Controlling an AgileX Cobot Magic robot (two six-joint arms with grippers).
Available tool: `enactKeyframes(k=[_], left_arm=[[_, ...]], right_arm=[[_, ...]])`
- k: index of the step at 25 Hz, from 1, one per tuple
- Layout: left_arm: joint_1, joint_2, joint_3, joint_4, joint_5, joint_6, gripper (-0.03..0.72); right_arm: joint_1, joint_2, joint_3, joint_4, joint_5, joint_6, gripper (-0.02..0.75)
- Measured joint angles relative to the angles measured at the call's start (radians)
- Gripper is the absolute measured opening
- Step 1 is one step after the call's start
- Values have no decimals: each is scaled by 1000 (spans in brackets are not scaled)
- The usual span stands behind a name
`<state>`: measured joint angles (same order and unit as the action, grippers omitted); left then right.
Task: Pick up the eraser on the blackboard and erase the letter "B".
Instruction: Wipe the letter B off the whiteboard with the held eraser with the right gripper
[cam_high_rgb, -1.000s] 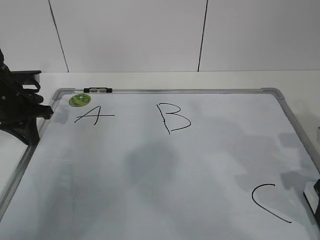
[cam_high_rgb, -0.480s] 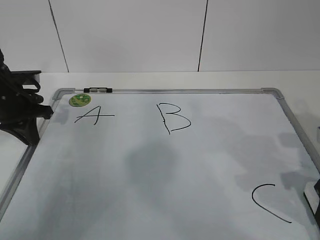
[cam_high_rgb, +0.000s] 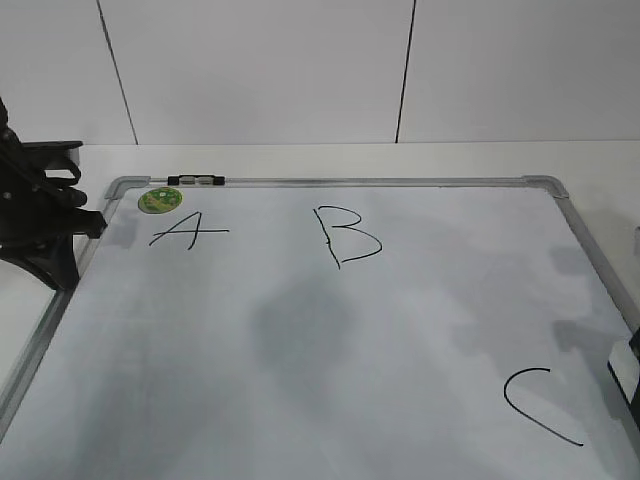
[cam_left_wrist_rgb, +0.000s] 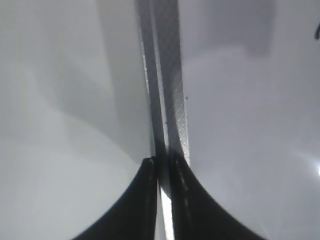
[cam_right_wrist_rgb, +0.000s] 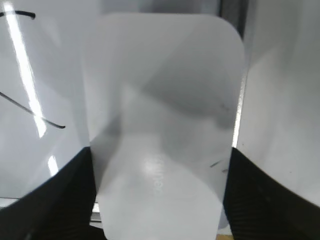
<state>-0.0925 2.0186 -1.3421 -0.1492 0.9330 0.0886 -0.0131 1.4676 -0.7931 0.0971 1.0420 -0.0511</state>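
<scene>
Blackboard (cam_high_rgb: 300, 350) unchanged; right pincer (cam_right_wrist_rgb: 160, 200) seemingly clasps eraser (cam_right_wrist_rgb: 162, 115), now slightly higher; "B" (cam_high_rgb: 343, 236) intact.

The eraser (cam_high_rgb: 627, 372) is mostly chopped off by the right edge in the exterior view, just a sliver shows right of the "C" (cam_high_rgb: 538, 404). In the right wrist view its near end runs off the bottom, and the right gripper (cam_right_wrist_rgb: 159, 200) only shows as two dark fingers (cam_right_wrist_rgb: 60, 200) either side of the eraser, so real contact is hard to call. The blackboard (cam_high_rgb: 300, 330) loses its near edge too. The left gripper (cam_left_wrist_rgb: 162, 200) is blurry.
</scene>
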Motion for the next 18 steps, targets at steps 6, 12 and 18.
enactKeyframes(k=[6, 12, 18], left_arm=[[0, 0, 0, 0, 2, 0, 28], [0, 0, 0, 0, 2, 0, 28], [0, 0, 0, 0, 2, 0, 28]], right_arm=[[0, 0, -60, 5, 82, 0, 556], [0, 0, -175, 20, 132, 0, 556], [0, 10, -305, 42, 164, 7, 556]])
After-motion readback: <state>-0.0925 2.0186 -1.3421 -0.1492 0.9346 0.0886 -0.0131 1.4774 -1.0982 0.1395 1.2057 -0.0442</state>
